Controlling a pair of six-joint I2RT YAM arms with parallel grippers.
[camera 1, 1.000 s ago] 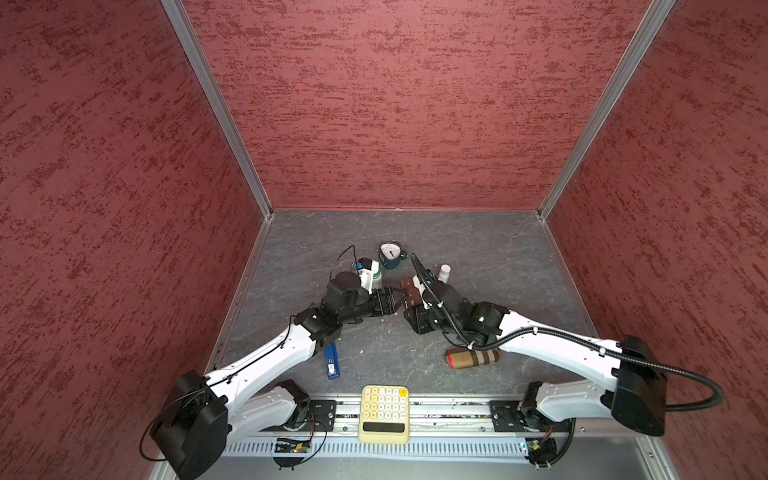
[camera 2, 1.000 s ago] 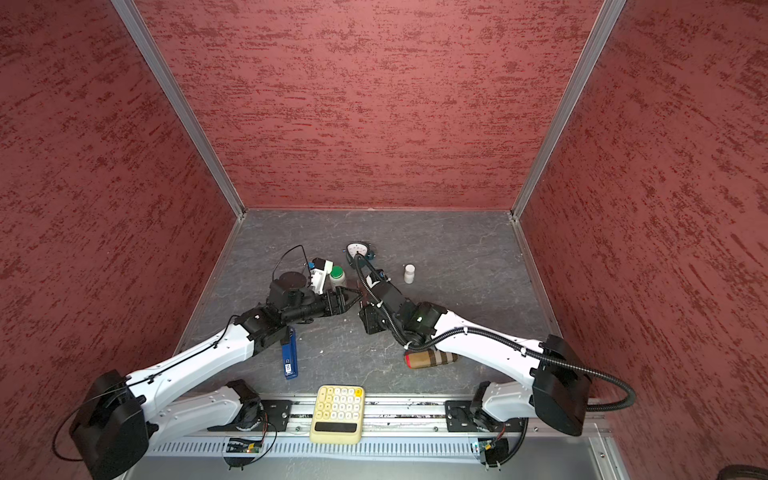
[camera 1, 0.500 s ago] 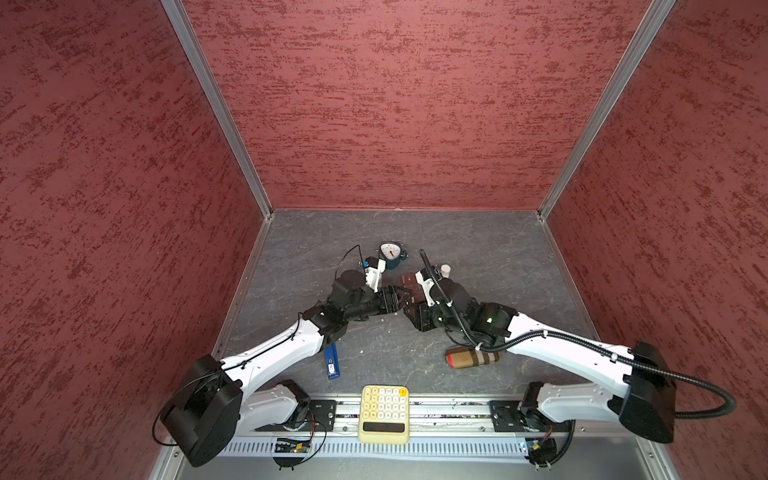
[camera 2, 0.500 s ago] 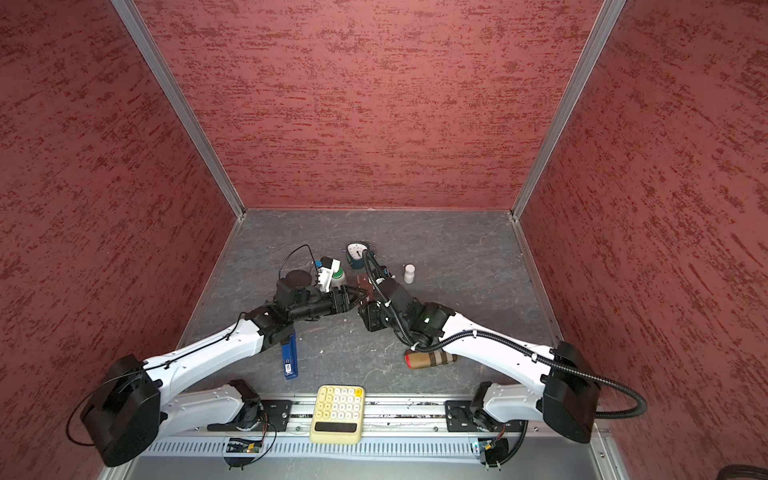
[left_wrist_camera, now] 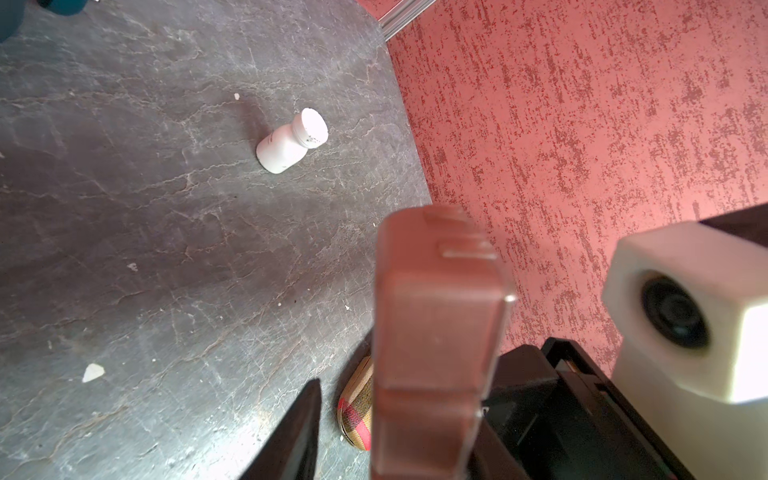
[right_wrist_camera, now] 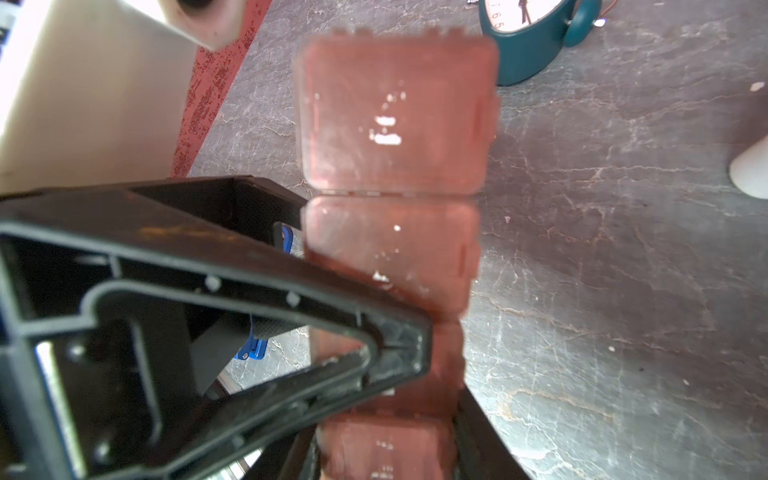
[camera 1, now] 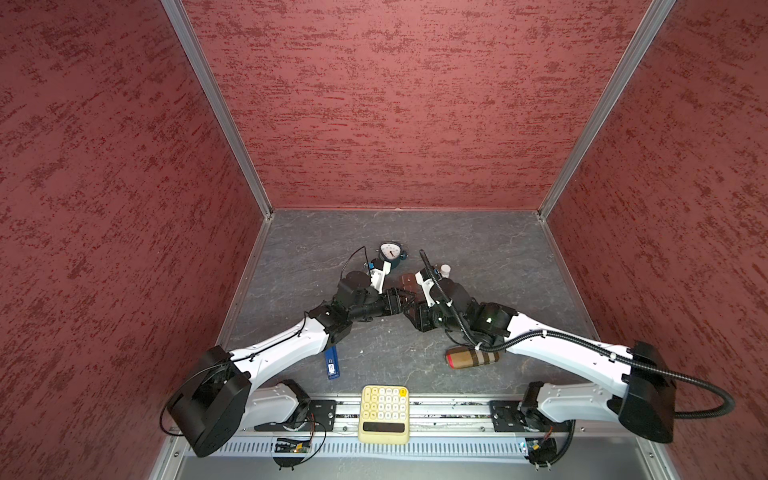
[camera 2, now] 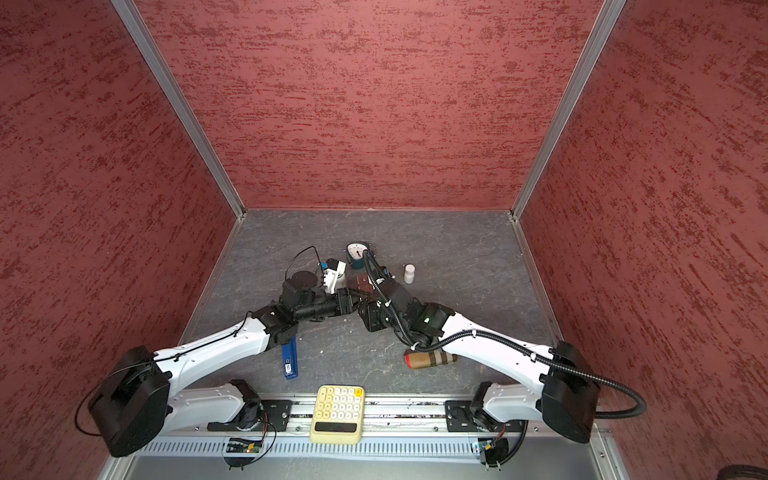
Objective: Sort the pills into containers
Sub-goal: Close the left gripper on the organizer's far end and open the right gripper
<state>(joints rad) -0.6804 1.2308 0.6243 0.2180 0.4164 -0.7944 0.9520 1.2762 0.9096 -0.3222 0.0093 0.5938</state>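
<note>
Within the last second the left jaws have moved in and narrowed around the pill strip (right_wrist_camera: 390,124). One side touches its edge and a gap shows on the other, so it is no pinch yet. The right jaws stay pinching its end, clear of the desk (left_wrist_camera: 124,249). A lid-opening probably follows. The strip is glossy, translucent brown plastic: rounded square lids with worn white marks.

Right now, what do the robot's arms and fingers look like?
Both the left arm and right arm have white shells, black joints and black shoulder housings. A thick ribbed black hose runs along the right one. The fingers are black, hollow triangular frames; a cream camera block sits at each wrist.
</note>
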